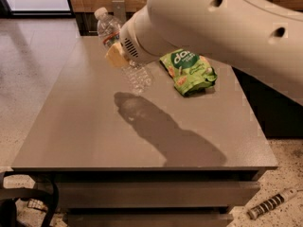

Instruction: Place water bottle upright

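Above table | gripper mostly hidden by arm | clasps tilted water bottle

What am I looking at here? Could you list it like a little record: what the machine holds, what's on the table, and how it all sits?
Surface: grey table
Arm: white arm, reaching in from the upper right
Gripper: gripper over the table's far left part, closed on the water bottle
Bottle pose: tilted, white cap toward the upper left, base lower right; not upright
Bottle height: seems lifted; its shadow lies apart on the tabletop
Other item: green snack bag, flat, right of the bottle, not touching it
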You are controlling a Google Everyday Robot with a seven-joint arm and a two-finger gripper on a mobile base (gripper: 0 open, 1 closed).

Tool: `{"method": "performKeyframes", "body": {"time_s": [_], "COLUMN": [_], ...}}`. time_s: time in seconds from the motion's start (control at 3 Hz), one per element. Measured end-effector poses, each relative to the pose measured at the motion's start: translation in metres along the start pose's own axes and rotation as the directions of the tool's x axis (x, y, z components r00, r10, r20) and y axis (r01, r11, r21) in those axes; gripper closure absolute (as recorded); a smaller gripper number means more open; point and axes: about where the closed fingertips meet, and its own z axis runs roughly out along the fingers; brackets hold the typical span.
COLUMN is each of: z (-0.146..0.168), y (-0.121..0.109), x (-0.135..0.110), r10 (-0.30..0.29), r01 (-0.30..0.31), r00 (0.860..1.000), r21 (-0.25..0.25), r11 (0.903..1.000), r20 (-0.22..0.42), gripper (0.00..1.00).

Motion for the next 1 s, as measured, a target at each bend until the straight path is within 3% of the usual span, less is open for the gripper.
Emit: {"method": "performKeyframes", "body": {"time_s": [0.33, 0.67, 1.0], "z": [-0.0011, -0.0001, 0.0007], "y": [0.0032, 0.0058, 0.0094], "x": [0.0072, 0.0059, 0.0045], "r10": [-0.054, -0.101, -0.099], "r01": [0.058, 0.105, 0.104], "r00": [0.997, 0.993, 0.992], "r21": [-0.064, -0.064, -0.066], "r11": [0.9963, 0.9924, 0.9924], "r20": [0.060, 0.061, 0.079], "gripper": [1.00, 1.00, 1.00]}}
